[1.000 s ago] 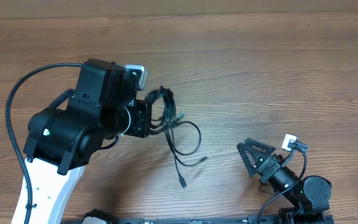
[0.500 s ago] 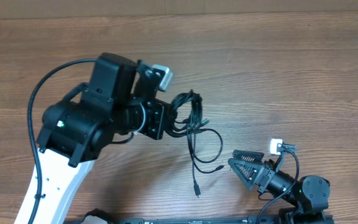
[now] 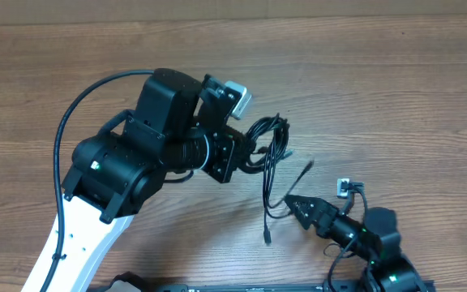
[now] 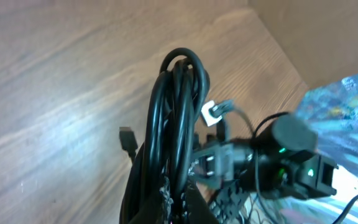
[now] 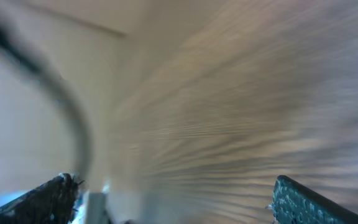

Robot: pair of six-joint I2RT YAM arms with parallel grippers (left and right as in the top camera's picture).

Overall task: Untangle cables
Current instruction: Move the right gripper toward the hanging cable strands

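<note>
**Overhead.** The left gripper [image 3: 248,149] is clamped shut on the cables [image 3: 272,139], a tangle of thin black loops bunched just right of its wrist, near the middle of the table [image 3: 396,89]. Loose strands trail from the bunch toward the near edge. One ends in a hanging plug [image 3: 267,238], and a second plug [image 3: 307,167] sticks out to the right. The right gripper [image 3: 293,203] reaches in from the near right and points left. Its tip is just beside the trailing loop, and no contact shows.

**Left wrist.** The cables [image 4: 176,112] arch up out of the closed jaws as one thick coil of several strands lying tight together. A single plug [image 4: 127,138] pokes out on the left. Beyond the coil, to the right, the right arm [image 4: 284,158] faces the bundle.

**Right wrist.** The picture is badly smeared. The right gripper [image 5: 173,200] has its fingers [image 5: 53,198] set wide apart with nothing between them. A dark curved strand [image 5: 73,118], probably one of the cables, passes at the left, outside the jaws.

**Judgement.** The step in hand looks like anchoring the knot with one arm while the other approaches a free end. The next move calls for the open jaws to straddle one strand only. They would then close on it and draw it away from the bunch, rightward, while the left grip stays firm. The cords are very thin, so taking two at once is the main risk.
</note>
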